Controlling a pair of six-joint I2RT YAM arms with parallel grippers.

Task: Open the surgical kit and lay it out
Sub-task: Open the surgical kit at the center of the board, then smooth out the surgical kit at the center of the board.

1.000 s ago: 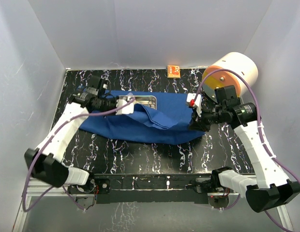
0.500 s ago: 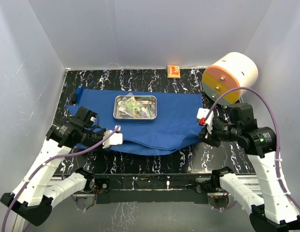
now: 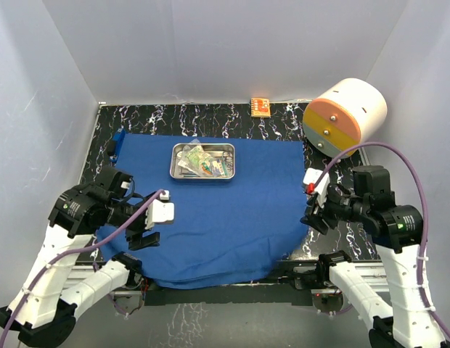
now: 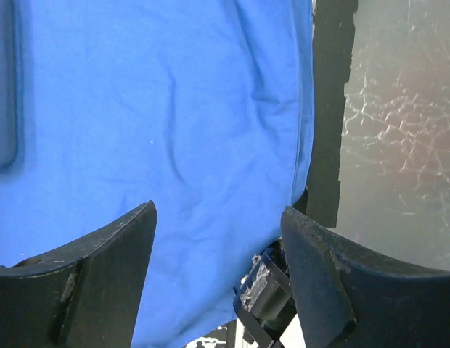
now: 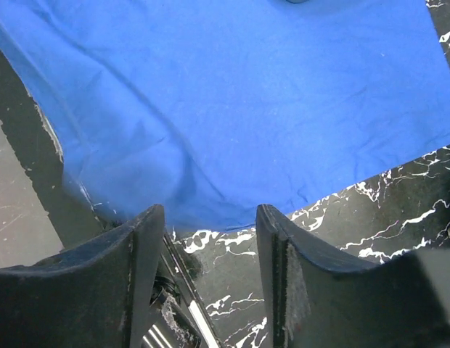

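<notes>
**Top view.** Blue cloth wrap (image 3: pixel 225 217) (1) lies spread flat over most of the tabletop (image 3: pixel 210 116). Its near edge overhangs the tabletop's front edge, btw. the two arm bases. Steel tray (image 3: pixel 203 161) (1) sits on the cloth's far half, left of centre, uncovered. Contents incl. packets & slender metal pieces, too small to count.

Left tool (image 3: pixel 146 230): jaws wide, nothing btw. them, above the cloth's near-left part. Right tool (image 3: pixel 312 216): jaws apart, empty, at the cloth's right edge.

Bare tabletop: a strip along the far edge and a band at right. White-and-orange cylinder (image 3: pixel 346 116) (1) stands just beside the cloth's far-right corner. Small orange box (image 3: pixel 260 107) (1) sits at the far edge, apart from the cloth.
</notes>
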